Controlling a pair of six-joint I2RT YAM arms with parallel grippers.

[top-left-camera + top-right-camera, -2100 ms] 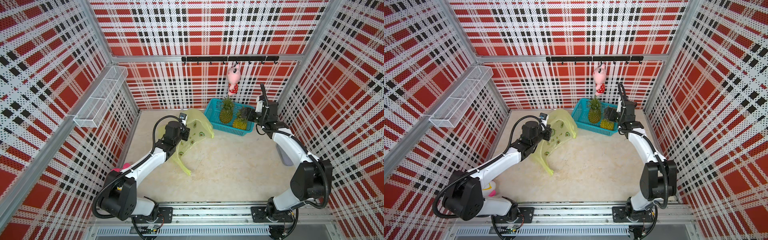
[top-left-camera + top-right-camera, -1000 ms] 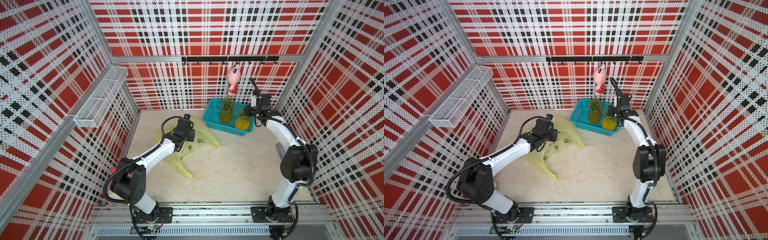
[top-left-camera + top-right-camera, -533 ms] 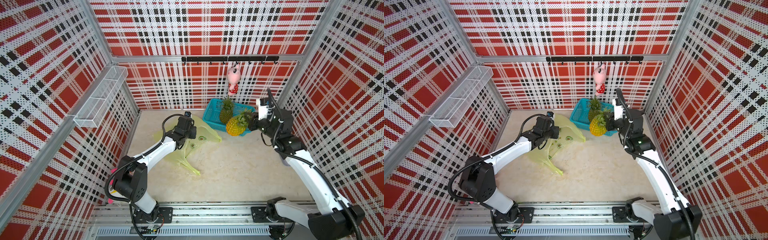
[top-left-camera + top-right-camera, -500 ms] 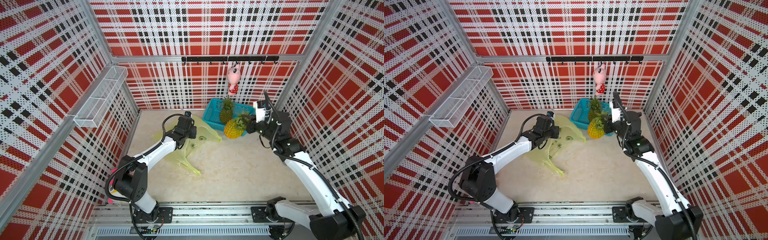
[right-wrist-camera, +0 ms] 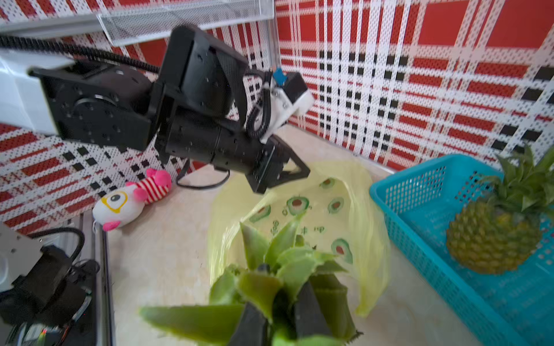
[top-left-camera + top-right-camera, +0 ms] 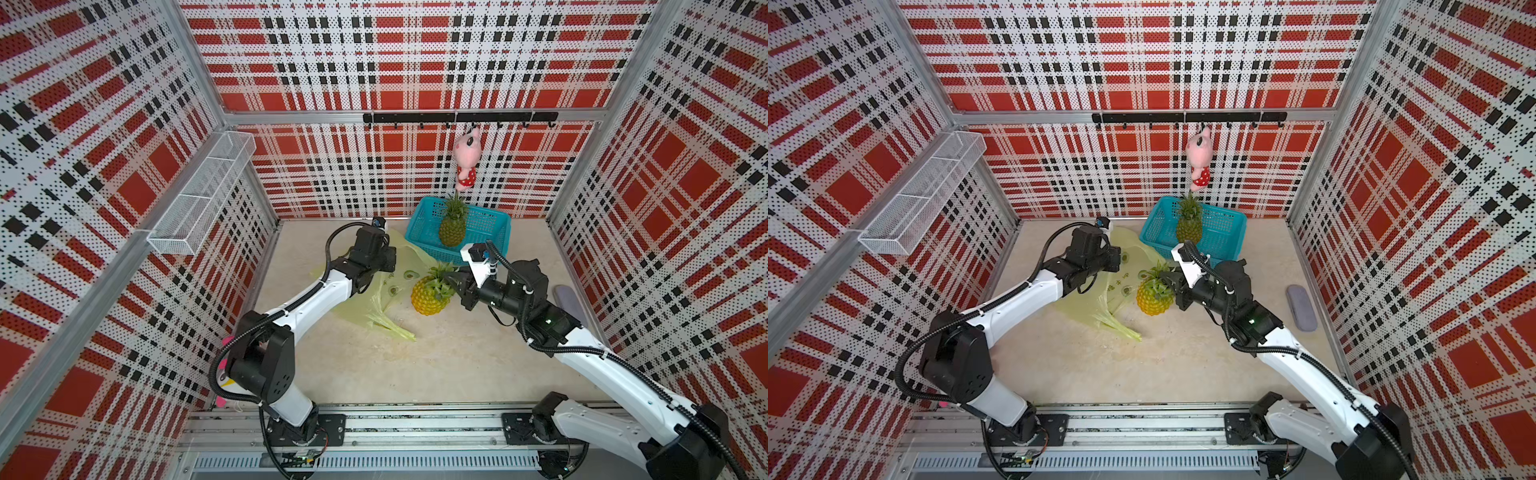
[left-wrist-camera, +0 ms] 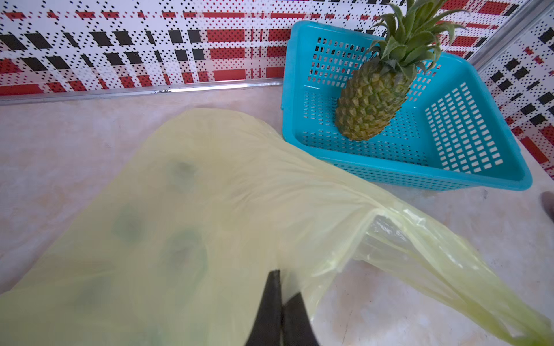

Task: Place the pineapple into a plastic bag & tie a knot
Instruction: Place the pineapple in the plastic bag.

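Note:
My right gripper [image 6: 451, 283] [image 5: 280, 302] is shut on the leafy crown of a yellow pineapple [image 6: 429, 297] [image 6: 1153, 298]. The fruit is tilted, held up in the air beside the plastic bag's mouth. The yellow-green plastic bag [image 6: 376, 291] [image 6: 1100, 297] [image 7: 209, 224] [image 5: 314, 206] lies spread on the table. My left gripper [image 7: 281, 287] [image 6: 385, 262] is shut on its upper film, holding it up. The bag's handle strips [image 6: 390, 326] trail loose toward the front. No knot is in view.
A teal basket [image 6: 490, 224] [image 7: 449, 143] at the back holds a second, greener pineapple [image 6: 452, 230]. A pink plush [image 6: 466, 162] hangs from the hook rail. A grey oblong pad [image 6: 567, 299] lies at the right wall, a plush toy [image 5: 132, 200] at the left wall.
The right arm has carried the yellow pineapple out of the basket, forward to the bag's mouth. The left gripper keeps its hold on the bag and has barely moved.

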